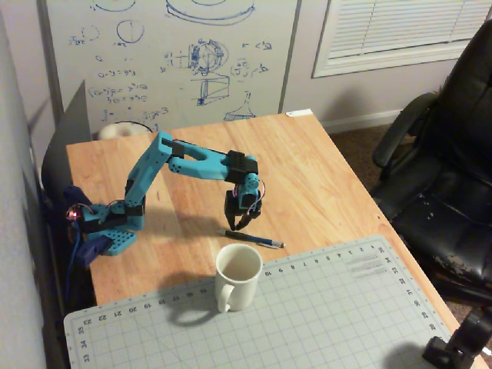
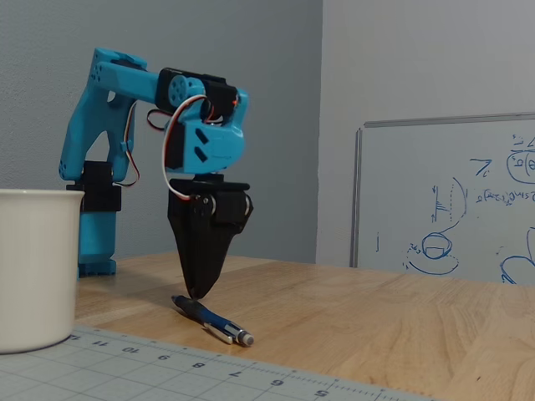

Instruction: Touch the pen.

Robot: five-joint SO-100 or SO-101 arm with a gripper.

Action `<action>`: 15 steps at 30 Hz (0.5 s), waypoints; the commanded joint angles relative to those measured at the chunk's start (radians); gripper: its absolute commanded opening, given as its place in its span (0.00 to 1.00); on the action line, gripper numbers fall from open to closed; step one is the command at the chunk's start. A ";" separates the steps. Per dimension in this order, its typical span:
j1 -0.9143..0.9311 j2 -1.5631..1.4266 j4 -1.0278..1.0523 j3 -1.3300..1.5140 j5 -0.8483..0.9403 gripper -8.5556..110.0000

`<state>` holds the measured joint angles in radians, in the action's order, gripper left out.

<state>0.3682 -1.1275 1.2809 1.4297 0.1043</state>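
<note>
The pen [image 1: 254, 240] is thin and dark blue-black with a silvery tip. It lies flat on the wooden table [image 1: 323, 177], just behind the cutting mat's far edge. In the low fixed view the pen [image 2: 213, 321] runs from under the gripper toward the front right. My blue arm reaches over it with its black gripper [image 1: 239, 227] pointing straight down. The fingers [image 2: 201, 251] close to a single point, and the gripper [image 2: 195, 293] sits at the pen's rear end, touching it or a hair above it. It holds nothing.
A white mug [image 1: 238, 277] stands on the grey-green cutting mat [image 1: 323, 307], just in front of the pen, and shows in the low view [image 2: 33, 267] at left. The arm's base [image 1: 108, 231] is at the table's left. A whiteboard [image 1: 177, 54] stands behind and a black office chair [image 1: 446, 169] to the right.
</note>
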 commanded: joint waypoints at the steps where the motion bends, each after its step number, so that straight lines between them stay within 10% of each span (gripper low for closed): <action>1: 0.003 -0.037 0.000 -0.061 0.006 0.08; 15: 0.005 -0.023 0.000 -0.074 0.002 0.08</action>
<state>0.3682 -1.1275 1.2809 1.4297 0.1043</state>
